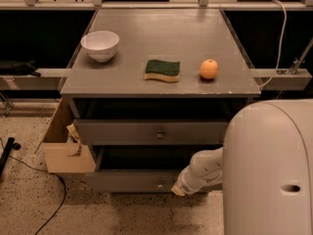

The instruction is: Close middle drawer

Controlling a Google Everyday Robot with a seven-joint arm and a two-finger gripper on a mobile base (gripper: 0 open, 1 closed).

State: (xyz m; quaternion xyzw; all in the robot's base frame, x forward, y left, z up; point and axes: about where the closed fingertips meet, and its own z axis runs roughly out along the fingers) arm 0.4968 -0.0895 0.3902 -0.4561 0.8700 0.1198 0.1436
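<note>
The middle drawer [132, 181] is the lower of two grey fronts, with a tiny pale knob [160, 185] at its centre. It stands out a little from the cabinet, with a dark gap above it. My gripper [179, 189] is at the end of the white arm, low against this drawer front, just right of the knob. The upper grey drawer [122, 131] with its round brass knob [160, 135] sits above and also stands out slightly. My arm's large white body [269, 170] fills the lower right of the view.
On the grey cabinet top [161, 38] are a white bowl [100, 45], a green-and-yellow sponge [162, 70] and an orange [209, 69]. An open cardboard box [66, 151] stands against the cabinet's left side. A black cable [54, 199] runs over the speckled floor.
</note>
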